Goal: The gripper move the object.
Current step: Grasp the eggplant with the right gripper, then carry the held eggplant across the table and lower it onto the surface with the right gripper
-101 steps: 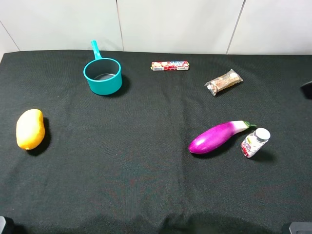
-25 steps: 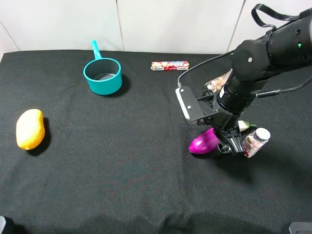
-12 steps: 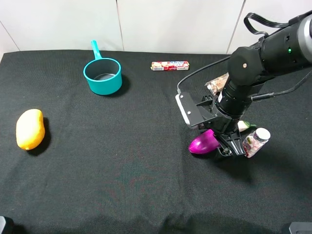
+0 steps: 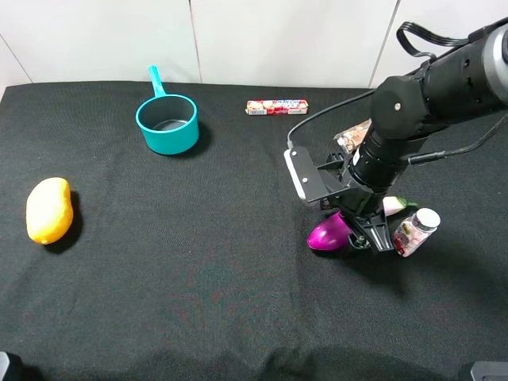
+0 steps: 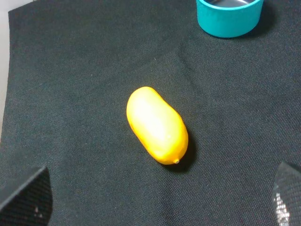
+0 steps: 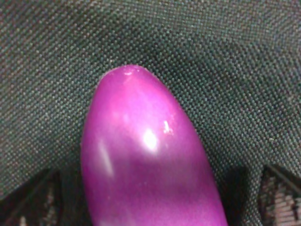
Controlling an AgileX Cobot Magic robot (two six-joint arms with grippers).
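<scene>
The magenta-purple eggplant (image 4: 327,234) lies on the black cloth at the right, its whitish stem end (image 4: 397,204) toward the small bottle. My right gripper (image 4: 363,236) is down over its middle, one black finger on each side. In the right wrist view the eggplant's rounded tip (image 6: 146,165) lies between the fingers (image 6: 28,202), which stand apart with a gap on both sides. My left gripper (image 5: 155,207) is open and empty, held high and tilted toward the yellow mango (image 5: 157,125) at the far left.
A white-capped bottle (image 4: 414,231) stands right beside the right gripper. A snack packet (image 4: 347,140) lies behind the arm, a candy bar (image 4: 276,106) at the back middle, a teal pot (image 4: 167,123) at the back left, and the mango (image 4: 49,209) at the left.
Four seconds ago the right arm was out of view; it has come down over the eggplant. In the last second it shifted only slightly, and the eggplant stays in place.
</scene>
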